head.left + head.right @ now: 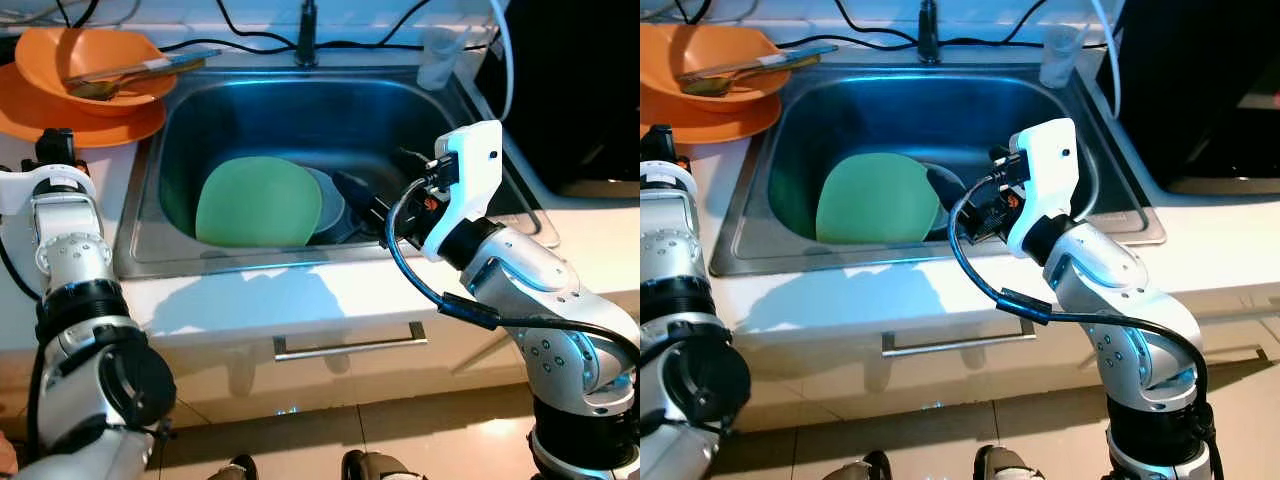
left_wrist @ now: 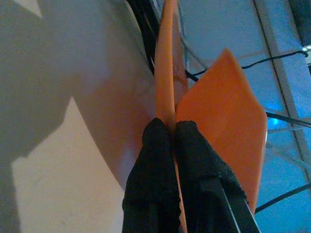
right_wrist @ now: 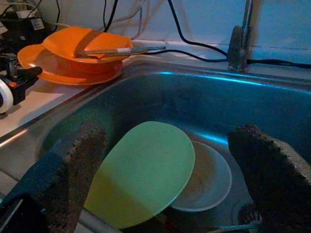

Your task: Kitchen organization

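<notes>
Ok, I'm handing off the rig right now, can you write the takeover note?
Left hand: shut on the rim of the orange plate on the counter left of the sink; an orange bowl with utensils sits on that plate.
Right hand: open, over the sink, holding nothing.
In the sink: green plate tilted over a white bowl.
Done: nothing evident. Left: sink dishes, likely the green plate first.

A white countertop [image 1: 300, 290] surrounds the steel basin. Black cables [image 1: 260, 40] trail along the back wall behind the tap [image 1: 306, 35]. A drawer handle [image 1: 350, 345] runs below the front edge, above a glossy tiled floor [image 1: 400, 430].
</notes>
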Robot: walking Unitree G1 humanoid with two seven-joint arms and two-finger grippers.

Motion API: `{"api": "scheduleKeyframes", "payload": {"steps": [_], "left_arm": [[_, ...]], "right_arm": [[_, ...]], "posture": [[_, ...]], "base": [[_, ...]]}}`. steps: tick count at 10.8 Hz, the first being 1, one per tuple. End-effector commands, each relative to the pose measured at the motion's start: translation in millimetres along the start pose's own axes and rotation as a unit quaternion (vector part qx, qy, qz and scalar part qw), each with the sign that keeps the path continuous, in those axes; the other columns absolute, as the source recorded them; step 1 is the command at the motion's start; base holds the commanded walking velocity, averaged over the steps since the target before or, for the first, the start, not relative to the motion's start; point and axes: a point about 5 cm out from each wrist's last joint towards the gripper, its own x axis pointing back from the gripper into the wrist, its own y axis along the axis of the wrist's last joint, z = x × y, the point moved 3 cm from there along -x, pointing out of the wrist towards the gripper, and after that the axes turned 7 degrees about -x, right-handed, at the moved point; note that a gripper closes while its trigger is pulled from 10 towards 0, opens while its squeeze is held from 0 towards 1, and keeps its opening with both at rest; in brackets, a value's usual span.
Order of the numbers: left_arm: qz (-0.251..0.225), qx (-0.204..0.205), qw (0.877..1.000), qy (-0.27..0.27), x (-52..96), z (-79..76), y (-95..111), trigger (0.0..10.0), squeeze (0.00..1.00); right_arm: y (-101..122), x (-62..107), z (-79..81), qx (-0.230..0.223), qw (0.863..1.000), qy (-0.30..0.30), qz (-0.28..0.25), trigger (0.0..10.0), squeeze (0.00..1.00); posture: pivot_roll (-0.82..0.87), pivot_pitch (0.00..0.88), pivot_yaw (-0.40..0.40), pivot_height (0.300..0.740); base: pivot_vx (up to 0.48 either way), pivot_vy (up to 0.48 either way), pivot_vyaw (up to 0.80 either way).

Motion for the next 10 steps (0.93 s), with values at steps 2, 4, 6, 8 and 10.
{"api": "scheduleKeyframes", "payload": {"steps": [2, 4, 6, 8, 10], "left_arm": [[0.169, 0.040, 0.956, 0.237, 63.2, 129.3, -89, 0.0, 0.00], [0.161, 0.054, 0.960, 0.222, 78.2, 124.2, -86, 0.0, 0.00], [0.146, 0.068, 0.963, 0.215, 84.3, 123.4, -78, 0.0, 0.00], [0.131, 0.073, 0.967, 0.208, 85.4, 118.2, -65, 0.0, 0.00], [0.129, 0.074, 0.963, 0.225, 90.5, 124.7, -64, 0.0, 0.00]], "right_arm": [[-1, 0.3, -0.8, 0.004, 1.000, 0.002, 0.001, 10.0, 0.00], [-2, -1.1, -1.1, 0.003, 1.000, 0.004, 0.002, 10.0, 0.00], [-3, -1.8, -1.4, 0.000, 1.000, 0.006, 0.003, 10.0, 0.00], [-6, -5.7, 0.0, -0.003, 1.000, 0.016, 0.005, 10.0, 0.00], [-5, -8.7, 0.6, -0.002, 1.000, 0.019, 0.003, 10.0, 0.00]], "posture": [[-0.29, 0.208, -0.193, 0.740], [-0.27, 0.215, -0.198, 0.740], [-0.26, 0.216, -0.202, 0.740], [-0.23, 0.211, -0.215, 0.740], [-0.23, 0.210, -0.215, 0.740]], "base": [[0.000, 0.000, 0.00], [0.000, 0.000, 0.00], [0.000, 0.000, 0.00], [0.000, 0.000, 0.00], [0.000, 0.000, 0.00]]}}
